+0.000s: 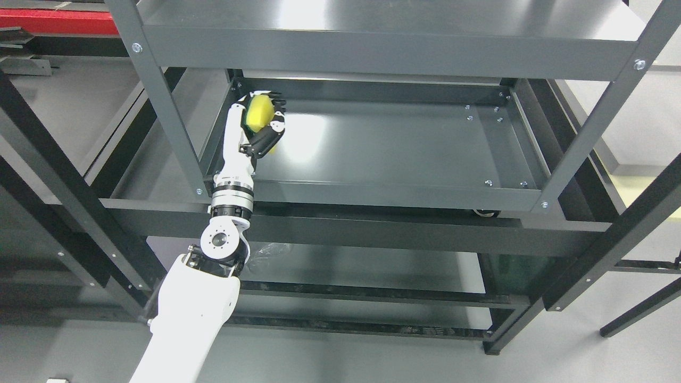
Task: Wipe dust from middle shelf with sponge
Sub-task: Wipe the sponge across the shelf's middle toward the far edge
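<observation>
Head view: one left hand [262, 123] reaches into the middle shelf [393, 143], black fingers [274, 130] clenched around one yellow sponge [259, 113] at the far-left corner.

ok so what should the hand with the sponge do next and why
Probably sweep right across the dark grey metal shelf tray. The left hand grips the yellow sponge at the tray's far left corner, and all the bare surface lies to its right.

One yellow sponge [259, 115]; one robot hand [262, 123]; one dark grey shelf unit [340, 53]; one caster wheel [485, 213].
</observation>
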Controlling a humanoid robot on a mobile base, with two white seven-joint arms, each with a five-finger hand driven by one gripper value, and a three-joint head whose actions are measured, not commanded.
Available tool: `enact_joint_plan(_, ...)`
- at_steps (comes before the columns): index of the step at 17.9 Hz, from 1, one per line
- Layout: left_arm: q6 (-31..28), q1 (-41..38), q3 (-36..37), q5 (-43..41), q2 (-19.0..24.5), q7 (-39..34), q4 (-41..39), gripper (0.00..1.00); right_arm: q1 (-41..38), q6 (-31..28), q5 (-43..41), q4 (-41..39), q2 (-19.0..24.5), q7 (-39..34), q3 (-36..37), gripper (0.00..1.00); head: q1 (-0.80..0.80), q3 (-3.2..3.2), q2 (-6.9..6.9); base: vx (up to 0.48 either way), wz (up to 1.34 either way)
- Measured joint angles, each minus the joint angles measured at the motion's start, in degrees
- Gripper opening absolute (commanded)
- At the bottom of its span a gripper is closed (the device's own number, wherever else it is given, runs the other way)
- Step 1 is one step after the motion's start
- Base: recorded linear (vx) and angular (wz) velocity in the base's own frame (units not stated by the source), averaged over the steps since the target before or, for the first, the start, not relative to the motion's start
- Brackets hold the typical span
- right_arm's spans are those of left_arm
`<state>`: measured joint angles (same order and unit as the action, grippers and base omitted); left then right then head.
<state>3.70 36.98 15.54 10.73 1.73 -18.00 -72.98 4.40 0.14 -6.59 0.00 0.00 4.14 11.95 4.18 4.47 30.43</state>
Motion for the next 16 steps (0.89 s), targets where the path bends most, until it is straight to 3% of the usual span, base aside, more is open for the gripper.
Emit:
enact_joint_plan(6,-5.0,-5.1,-1.8,0.6,-0.7,11.2,-8.8,0.01,0.0,0.0,0.0,0.0,0.0,-0.1,0.0,1.00,0.00,0.00,0.00,0.000,0.00)
enact_joint_plan(10,-5.2,-8.6,-3.0,0.7,-0.6,13.2,-13.7,0.02,0.0,0.0,0.0,0.0,0.0,-0.3,0.0,1.00,0.00,0.00,0.00,0.000,0.00)
enact_joint_plan(16,4.9,-16.2,-4.9,0.8,-0.3,14.6,-19.0,0.01,0.0,0.0,0.0,0.0,0.0,-0.1,0.0,1.00,0.00,0.00,0.00,0.000,0.00)
